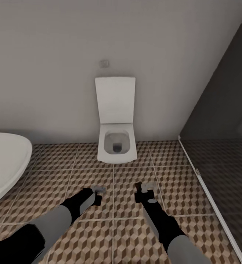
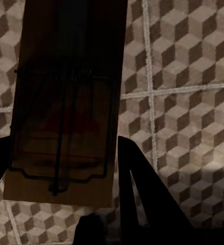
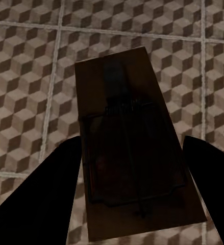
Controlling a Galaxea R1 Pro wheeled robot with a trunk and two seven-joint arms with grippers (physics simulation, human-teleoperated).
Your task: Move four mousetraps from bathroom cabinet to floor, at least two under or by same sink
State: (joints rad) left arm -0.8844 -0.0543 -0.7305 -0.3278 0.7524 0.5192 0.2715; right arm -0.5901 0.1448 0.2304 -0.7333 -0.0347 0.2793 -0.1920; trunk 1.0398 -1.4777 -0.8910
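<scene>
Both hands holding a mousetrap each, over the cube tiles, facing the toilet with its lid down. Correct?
Not quite: the head view shows the toilet with its lid up, bowl open. The rest holds: left hand and right hand each grip a mousetrap above the cube-pattern floor.

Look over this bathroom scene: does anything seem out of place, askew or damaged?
Nothing looks damaged or spilled. The odd items are two mousetraps held above the cube-patterned floor: one mousetrap between the left gripper's fingers, another mousetrap in the right gripper. The toilet lid stands open.
</scene>
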